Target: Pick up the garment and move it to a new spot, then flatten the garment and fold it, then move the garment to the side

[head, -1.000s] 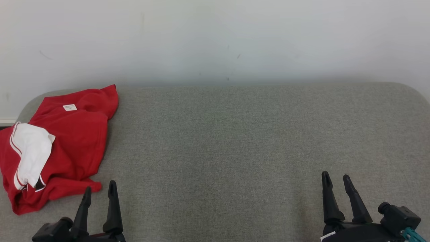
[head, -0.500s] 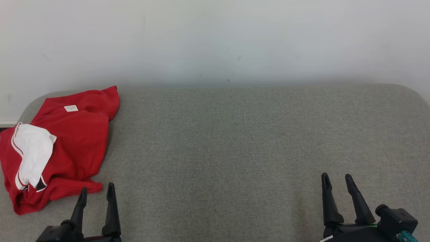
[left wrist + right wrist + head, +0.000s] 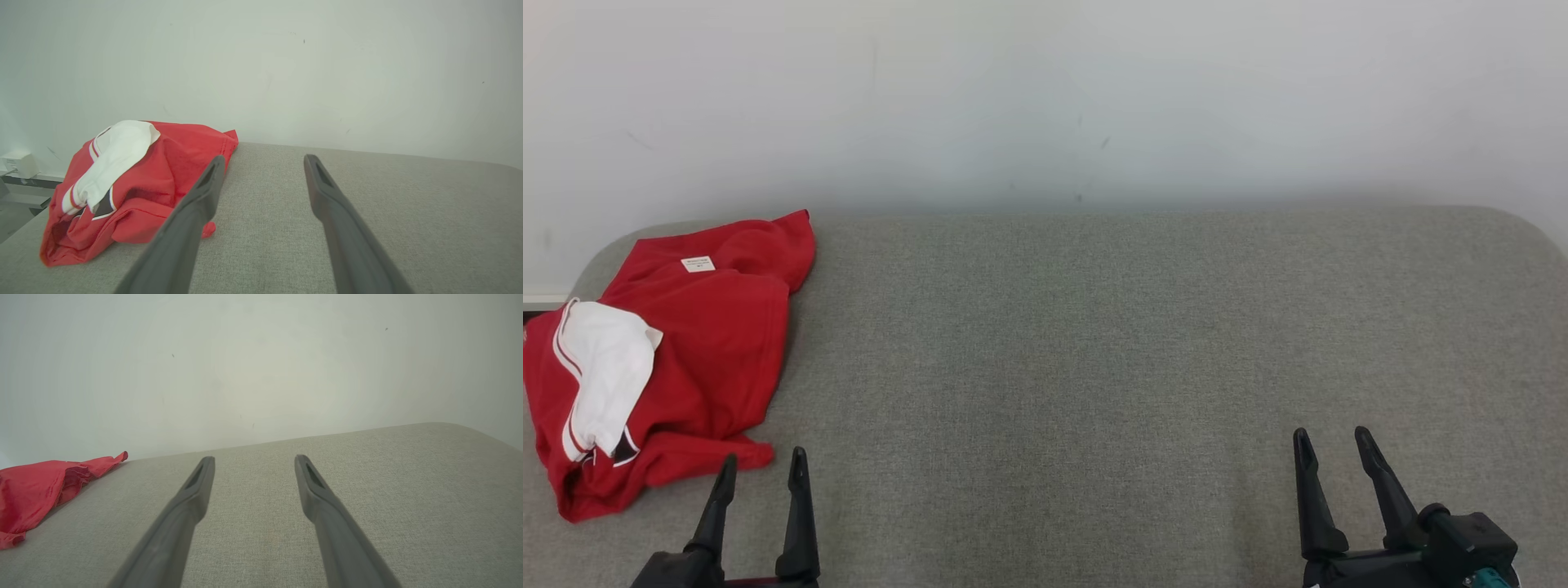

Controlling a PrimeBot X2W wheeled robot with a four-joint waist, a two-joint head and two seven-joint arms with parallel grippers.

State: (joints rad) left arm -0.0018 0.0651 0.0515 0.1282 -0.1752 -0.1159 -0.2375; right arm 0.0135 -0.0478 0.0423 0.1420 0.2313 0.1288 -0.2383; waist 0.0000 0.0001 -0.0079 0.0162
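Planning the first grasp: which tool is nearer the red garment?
Left. The left tool is open, close by the near hem of the red garment; the right tool, also open, is far across the grey surface.

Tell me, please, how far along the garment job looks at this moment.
Done: nothing that shows; the red garment lies rumpled at the grey surface's left end. In hand: nothing; the left gripper and right gripper stand open and empty, the left one beside the garment. Left: lifting, moving, flattening, folding, setting aside.
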